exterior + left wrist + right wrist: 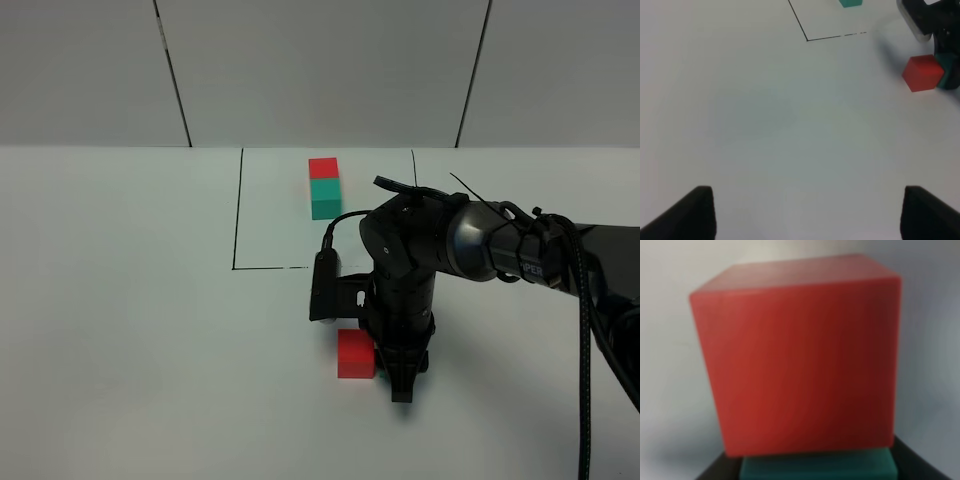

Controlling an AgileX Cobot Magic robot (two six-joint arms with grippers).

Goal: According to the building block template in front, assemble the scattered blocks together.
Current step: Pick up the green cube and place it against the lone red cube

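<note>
The exterior high view places the right tool (399,382) at lower centre, immediately right of the red cube (355,354), and the teal cube is almost hidden there. The right wrist view reveals the teal cube (817,468) pinched between the tool's fingers (920,467), just beside the red cube. The left wrist view shows the left tool (807,212) spread with nothing between, above bare table (765,125). The building block template (324,187) stands at upper centre inside the black outline (237,220), well apart from the cubes. Open table extends left of the cubes.
</note>
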